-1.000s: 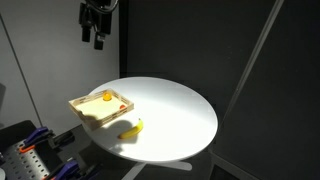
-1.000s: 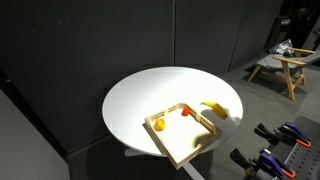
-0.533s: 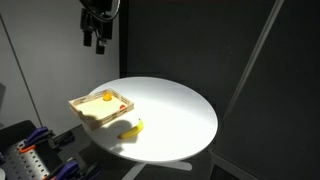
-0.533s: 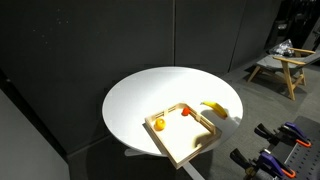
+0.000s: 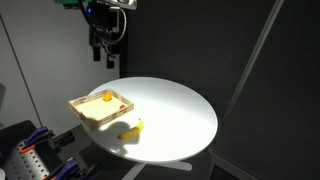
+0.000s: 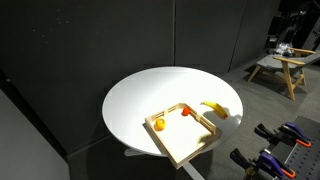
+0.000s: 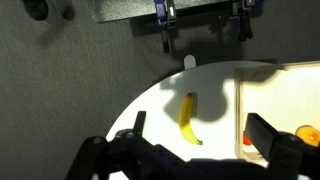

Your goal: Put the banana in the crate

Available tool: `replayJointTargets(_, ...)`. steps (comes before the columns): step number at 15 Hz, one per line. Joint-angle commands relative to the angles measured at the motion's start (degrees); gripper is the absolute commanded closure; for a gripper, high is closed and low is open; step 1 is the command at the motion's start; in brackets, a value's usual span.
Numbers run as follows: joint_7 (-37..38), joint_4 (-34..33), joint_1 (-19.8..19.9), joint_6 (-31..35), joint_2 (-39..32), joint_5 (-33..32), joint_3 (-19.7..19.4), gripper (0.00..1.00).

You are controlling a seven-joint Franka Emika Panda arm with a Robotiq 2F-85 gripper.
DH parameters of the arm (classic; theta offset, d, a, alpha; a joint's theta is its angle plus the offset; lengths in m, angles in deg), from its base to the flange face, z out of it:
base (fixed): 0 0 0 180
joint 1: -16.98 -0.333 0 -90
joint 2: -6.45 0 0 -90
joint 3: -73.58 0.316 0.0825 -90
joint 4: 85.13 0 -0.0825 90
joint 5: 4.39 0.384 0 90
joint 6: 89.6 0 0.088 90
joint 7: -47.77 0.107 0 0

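"One banana [image 5: 131,128] in shot – where does it lie?"
"On the round white table [image 5: 180,120], just outside the rim of the shallow light-wood crate [image 5: 84,112], so not yet in it. The crate holds a small orange ball [image 6: 158,124] and a small red item [image 6: 186,112], with bare floor left for the fruit"
"And the gripper [image 5: 110,64]?"
"High above the banana's side of the table, well apart from everything. In the wrist view its fingers [image 7: 268,135] spread wide with nothing between them, and the banana is framed below. It likely hangs there to line up a descent across the fruit before grasping"
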Motion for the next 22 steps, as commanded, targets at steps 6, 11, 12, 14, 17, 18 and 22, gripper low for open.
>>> replayJointTargets(6,2.9,1.8,3.2,10.4,-6.4,-3.4,-0.5,0.00)
replayJointTargets(11,1.1,1.8,3.2,17.6,-12.2,-2.8,-1.7,0.00)
replayJointTargets(12,0.9,1.8,3.2,18.9,-13.3,-2.9,-1.8,0.00)
replayJointTargets(14,0.7,1.6,3.2,21.4,-15.6,-2.9,-2.0,0.00)
replayJointTargets(17,0.2,1.6,2.9,25.2,-18.8,-2.8,-2.0,0.00)
replayJointTargets(18,0.0,1.6,2.8,26.3,-19.8,-2.5,-2.0,0.00)
replayJointTargets(22,-0.6,1.3,1.9,30.2,-23.6,-2.0,-1.5,0.00)
